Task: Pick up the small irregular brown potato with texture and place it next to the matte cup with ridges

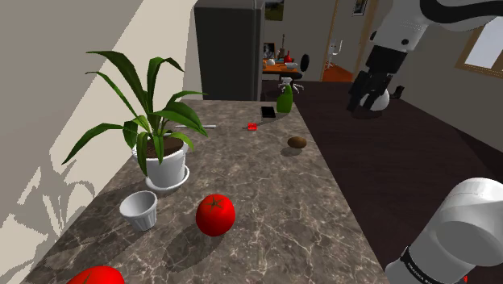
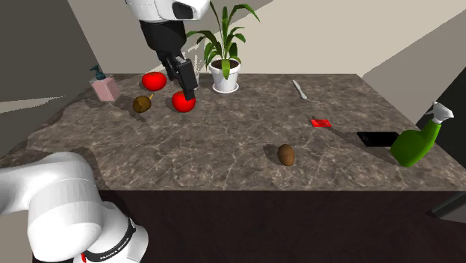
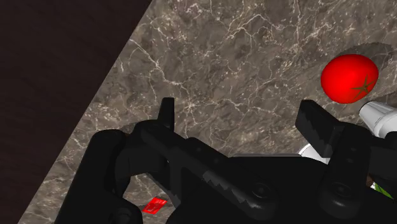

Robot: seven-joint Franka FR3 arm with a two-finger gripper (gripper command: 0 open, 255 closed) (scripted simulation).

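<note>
The small brown potato (image 1: 297, 143) lies on the marble counter (image 1: 266, 218) close to its edge on the shoulder view's right; it also lies alone near the front edge (image 2: 286, 155). The white ridged cup (image 1: 139, 210) stands in front of a potted plant (image 1: 165, 165), beside a red tomato (image 1: 215, 215). My black gripper (image 1: 367, 97) hangs high above the counter, far from the potato, and it overlaps the tomato (image 2: 182, 101) where the gripper (image 2: 184, 78) faces the second exterior camera. Its fingers (image 3: 167, 111) stand wide apart with nothing between them, the gripper (image 3: 240, 118) open over bare marble.
A second tomato (image 1: 95, 276) sits at the near corner. A green spray bottle (image 1: 284, 97), a black phone (image 1: 268, 112) and a small red item (image 1: 252, 126) lie at the far end. A pink soap dispenser (image 2: 104, 88) and another brown rounded thing (image 2: 142, 104) sit beyond the tomatoes.
</note>
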